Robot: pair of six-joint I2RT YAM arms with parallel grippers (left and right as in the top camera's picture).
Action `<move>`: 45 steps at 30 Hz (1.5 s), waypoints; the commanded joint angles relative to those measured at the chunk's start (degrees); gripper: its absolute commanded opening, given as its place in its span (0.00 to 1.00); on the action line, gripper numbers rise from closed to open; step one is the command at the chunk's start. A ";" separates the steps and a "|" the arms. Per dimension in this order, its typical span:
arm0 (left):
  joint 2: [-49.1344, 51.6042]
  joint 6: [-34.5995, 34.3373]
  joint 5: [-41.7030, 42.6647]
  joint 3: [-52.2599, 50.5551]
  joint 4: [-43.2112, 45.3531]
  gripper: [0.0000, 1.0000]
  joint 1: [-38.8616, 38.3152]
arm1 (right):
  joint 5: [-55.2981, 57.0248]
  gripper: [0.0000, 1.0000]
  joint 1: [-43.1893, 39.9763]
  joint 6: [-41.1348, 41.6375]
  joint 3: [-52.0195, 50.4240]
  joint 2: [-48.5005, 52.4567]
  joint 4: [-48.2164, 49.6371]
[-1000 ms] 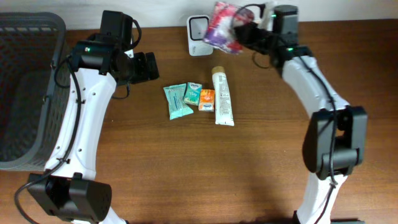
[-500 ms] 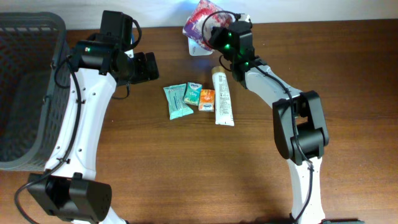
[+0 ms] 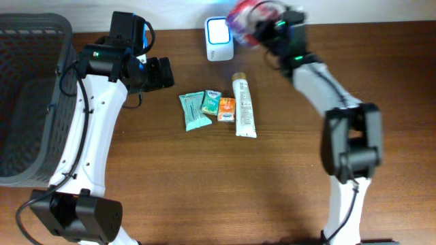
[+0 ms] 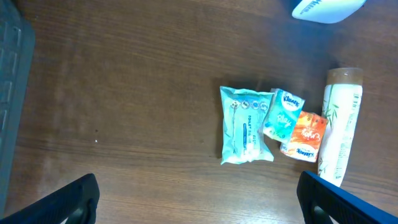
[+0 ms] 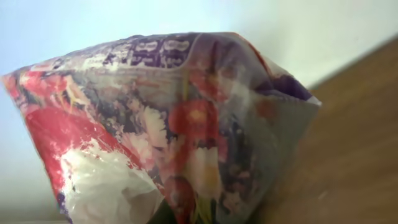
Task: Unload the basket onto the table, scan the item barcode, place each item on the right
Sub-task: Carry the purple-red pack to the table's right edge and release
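As the right gripper (image 3: 264,26), clamped shut on the floral packet (image 3: 244,15), holds it just beside the lit scanner (image 3: 219,30), scanning seems done and the packet is being carried off to the right; next, it likely needs letting go on the right side of the table. The left gripper (image 3: 163,73) hangs wide open, empty.

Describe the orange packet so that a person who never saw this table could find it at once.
On the wooden table, look at the row of four items near the white scanner. The orange packet is third from the left in the overhead view, between a small teal tissue pack and a white tube. It is the only orange item; its neighbours are teal or white.
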 commanded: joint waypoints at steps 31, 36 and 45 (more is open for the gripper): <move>0.09 0.26 -0.42 0.22 0.04 0.99 0.11 | -28.85 0.92 -53.79 -30.45 1.92 -18.99 -51.74; 0.09 0.26 -0.42 0.22 0.04 0.99 0.11 | -29.35 0.91 -35.87 -38.07 1.75 -17.97 -64.83; 0.09 0.26 -0.42 0.22 0.02 0.99 0.11 | 12.35 0.87 2.08 -37.79 1.75 -16.65 -59.30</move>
